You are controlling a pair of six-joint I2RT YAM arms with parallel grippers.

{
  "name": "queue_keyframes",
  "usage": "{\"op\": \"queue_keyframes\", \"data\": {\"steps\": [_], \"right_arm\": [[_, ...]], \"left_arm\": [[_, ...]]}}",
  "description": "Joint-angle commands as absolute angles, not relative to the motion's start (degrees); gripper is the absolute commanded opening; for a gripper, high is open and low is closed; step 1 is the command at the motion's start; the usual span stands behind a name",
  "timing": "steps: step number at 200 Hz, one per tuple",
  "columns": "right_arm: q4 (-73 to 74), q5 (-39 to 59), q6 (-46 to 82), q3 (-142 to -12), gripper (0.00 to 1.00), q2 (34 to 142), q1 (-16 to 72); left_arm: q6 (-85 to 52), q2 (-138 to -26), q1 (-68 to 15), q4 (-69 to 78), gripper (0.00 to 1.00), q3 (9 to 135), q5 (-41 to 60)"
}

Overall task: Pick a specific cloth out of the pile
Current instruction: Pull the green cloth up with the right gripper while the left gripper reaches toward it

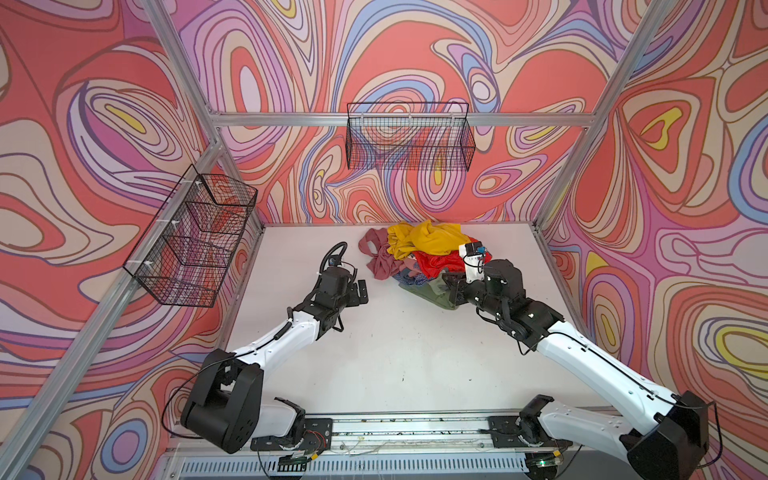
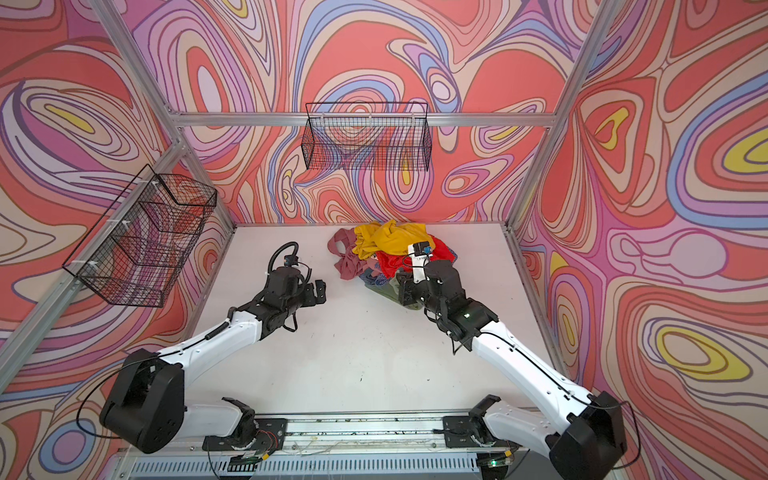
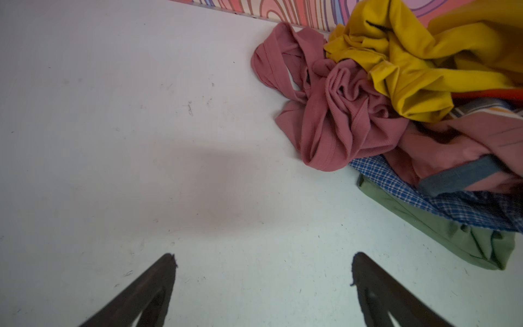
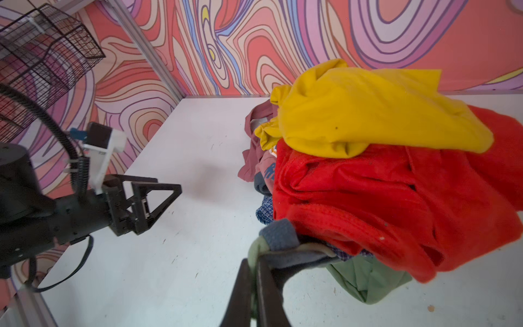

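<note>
The right end effector [image 4: 254,264] is clamped on the grey-blue trim of the olive-green cloth [image 4: 365,280], which lies at the near bottom edge of the pile [image 1: 428,245], pinned under the red garment [image 4: 396,198]. A slow, low pull out over the bare desk [image 1: 374,353] would probably let the upper layers slide off instead of tumbling along. The left end effector [image 3: 263,256], fingers spread and empty beside the pile, could hold the heap down.
</note>
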State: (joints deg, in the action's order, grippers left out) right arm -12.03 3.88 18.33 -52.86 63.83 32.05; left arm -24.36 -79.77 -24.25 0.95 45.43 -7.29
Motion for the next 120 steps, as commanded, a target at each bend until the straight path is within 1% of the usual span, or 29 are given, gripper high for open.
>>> {"op": "queue_keyframes", "data": {"steps": [1, 34, 74, 104, 120], "right_arm": [[-6.3, 9.9, 16.6, -55.6, 0.0, 62.1, 32.4], [-7.3, 10.2, 15.9, -54.9, 0.0, 62.0, 32.4], [-7.1, 11.9, 16.2, -54.0, 0.0, 62.5, 32.4], [-4.0, 16.6, 18.0, -53.6, 0.0, 64.0, 32.5], [-0.9, 19.8, 19.6, -52.8, 0.0, 64.9, 32.4]], "left_arm": [[-22.9, -82.6, -25.9, 2.7, 1.0, 48.6, -5.8], [-21.2, -87.8, -28.4, 5.5, 1.0, 53.0, -1.9], [-18.4, -94.6, -30.6, 8.5, 1.0, 59.7, 5.5], [-18.9, -100.7, -31.6, 7.3, 1.0, 65.1, 7.8], [-19.7, -104.6, -32.1, 3.6, 1.0, 69.6, 8.5]]}}
